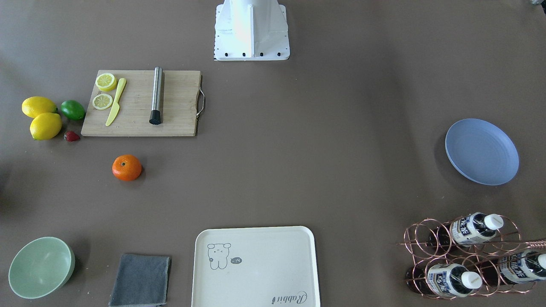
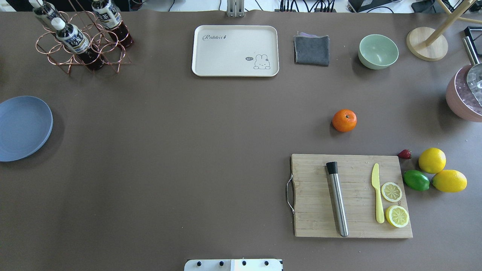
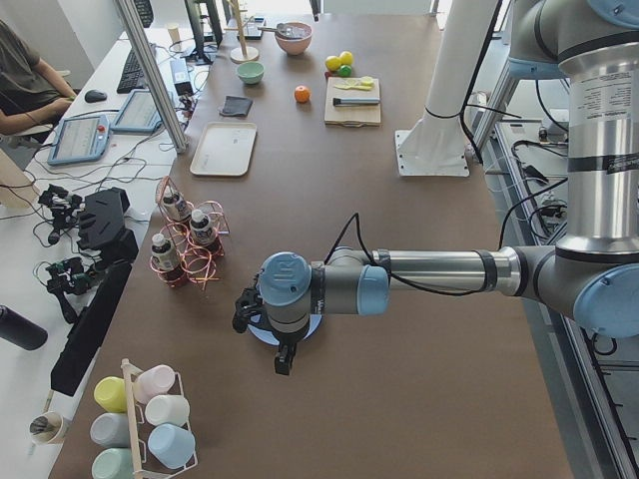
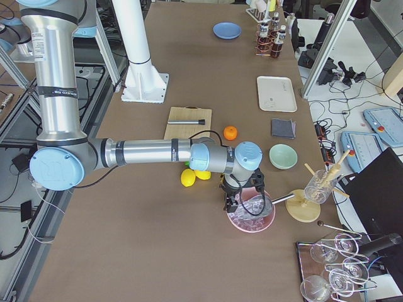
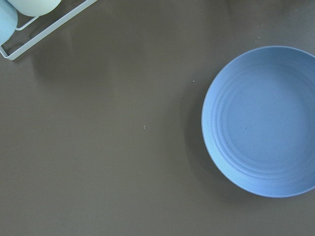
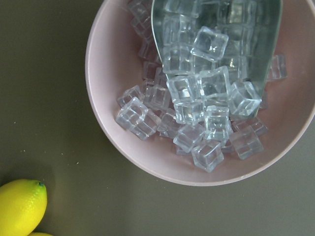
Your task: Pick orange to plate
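The orange (image 2: pixel 344 120) sits alone on the brown table, between the cutting board and the green bowl; it also shows as the orange (image 1: pixel 126 167) and the orange (image 4: pixel 230 133). The blue plate (image 2: pixel 22 128) lies bare at the table's far left end, seen close as the plate (image 5: pixel 261 123). My left gripper (image 3: pixel 262 337) hangs over that plate, far from the orange. My right gripper (image 4: pixel 234 200) hovers above a pink bowl of ice, a short way from the orange. Neither wrist view shows fingers, so I cannot tell whether either gripper is open or shut.
A wooden cutting board (image 2: pixel 352 195) carries a steel muddler, a yellow knife and lemon slices. Two lemons (image 2: pixel 432 160), a lime and a strawberry lie beside it. At the far edge stand a cream tray (image 2: pixel 235 51), a grey cloth, a green bowl (image 2: pixel 378 51) and a copper bottle rack (image 2: pixel 79 37).
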